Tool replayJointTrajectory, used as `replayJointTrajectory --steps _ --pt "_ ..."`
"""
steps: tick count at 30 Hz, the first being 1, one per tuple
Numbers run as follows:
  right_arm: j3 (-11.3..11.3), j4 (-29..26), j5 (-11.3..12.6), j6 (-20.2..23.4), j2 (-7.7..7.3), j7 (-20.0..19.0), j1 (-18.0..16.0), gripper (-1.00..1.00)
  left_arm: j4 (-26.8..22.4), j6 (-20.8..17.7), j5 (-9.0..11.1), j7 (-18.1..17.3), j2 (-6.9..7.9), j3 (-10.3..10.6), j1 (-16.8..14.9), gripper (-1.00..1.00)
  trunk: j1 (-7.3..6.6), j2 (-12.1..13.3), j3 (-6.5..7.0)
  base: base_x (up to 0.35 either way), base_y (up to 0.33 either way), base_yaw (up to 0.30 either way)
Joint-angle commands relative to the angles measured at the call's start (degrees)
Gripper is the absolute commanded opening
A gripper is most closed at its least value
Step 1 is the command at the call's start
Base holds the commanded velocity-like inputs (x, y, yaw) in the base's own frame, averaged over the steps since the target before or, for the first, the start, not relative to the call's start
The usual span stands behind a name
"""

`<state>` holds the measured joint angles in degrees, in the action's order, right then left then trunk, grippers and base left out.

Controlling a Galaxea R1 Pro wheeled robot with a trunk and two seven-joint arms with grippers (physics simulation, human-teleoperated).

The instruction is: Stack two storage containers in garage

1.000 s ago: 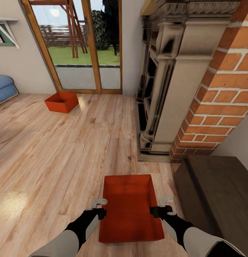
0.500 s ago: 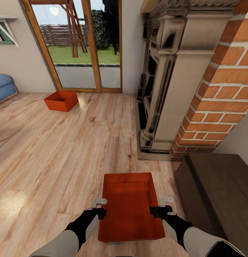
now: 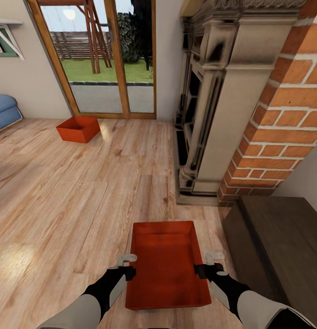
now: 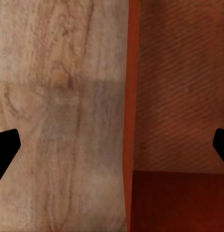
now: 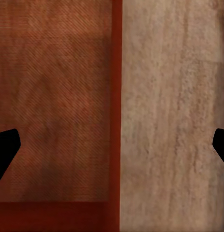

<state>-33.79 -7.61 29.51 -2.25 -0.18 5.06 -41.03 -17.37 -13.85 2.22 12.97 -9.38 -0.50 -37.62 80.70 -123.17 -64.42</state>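
My left gripper and right gripper are both spread wide astride the side walls of the near storage container on the wood floor; I'd drop evenly, pinch both walls together, second container sits by the glass doors.

orange-red container wall between spread pincer fingertips, wood plank floor alongside
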Motion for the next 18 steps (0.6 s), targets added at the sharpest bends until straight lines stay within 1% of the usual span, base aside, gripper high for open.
replayJointTrajectory --steps 1,5,18 --pt "-0.49 -0.04 0.53 -0.12 -0.03 0.21 -0.02 1.0 -0.12 -0.28 0.24 0.21 -0.02 -0.04 0.0 1.0 -0.01 -0.01 -0.04 0.0 0.0 0.0" --pt "-0.49 -0.04 0.48 -0.12 0.0 0.21 -0.02 1.0 -0.12 -0.29 0.24 0.21 -0.02 -0.03 0.0 1.0 -0.01 -0.01 -0.04 0.0 0.0 0.0" --pt "-0.49 -0.04 0.46 -0.12 0.09 0.22 -0.02 1.0 -0.03 -0.27 0.33 0.21 -0.02 -0.03 0.0 1.0 2.85 -5.23 -2.37 0.0 0.0 0.0"
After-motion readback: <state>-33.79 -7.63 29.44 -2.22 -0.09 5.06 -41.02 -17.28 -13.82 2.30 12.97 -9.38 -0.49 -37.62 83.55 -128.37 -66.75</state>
